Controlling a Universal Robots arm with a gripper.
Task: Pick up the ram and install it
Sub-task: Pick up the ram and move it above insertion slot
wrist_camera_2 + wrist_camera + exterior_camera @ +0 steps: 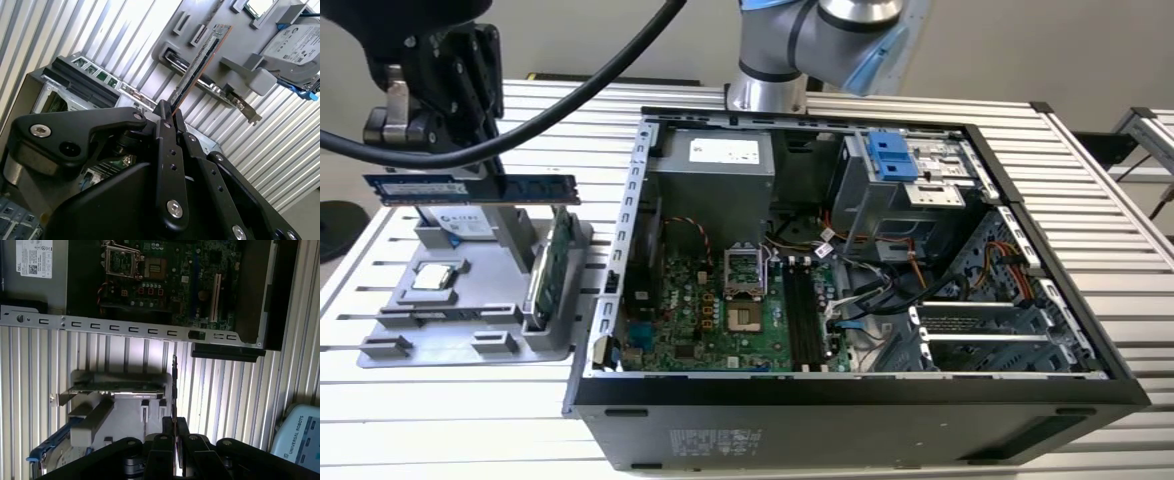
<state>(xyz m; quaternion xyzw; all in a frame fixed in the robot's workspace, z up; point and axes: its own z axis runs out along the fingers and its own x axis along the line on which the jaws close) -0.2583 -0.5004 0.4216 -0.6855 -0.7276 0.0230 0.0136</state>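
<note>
we see a table (440, 420) of ribbed silver metal slats. on it an open black computer case (854, 430) lies on its side, taking up the middle and the exterior view's right. just beside it, toward the exterior view's left, a grey parts stand (454, 352) rests flat on the slats.

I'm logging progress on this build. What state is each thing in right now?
ram: held level in the hand, above the tray, not yet installed.
hand: shut on the ram.
computer case: lying on its side, open.
memory slots: empty.
green card: standing on edge in the tray.
hard drive: sitting in the tray.
tray: flat on the table.
</note>
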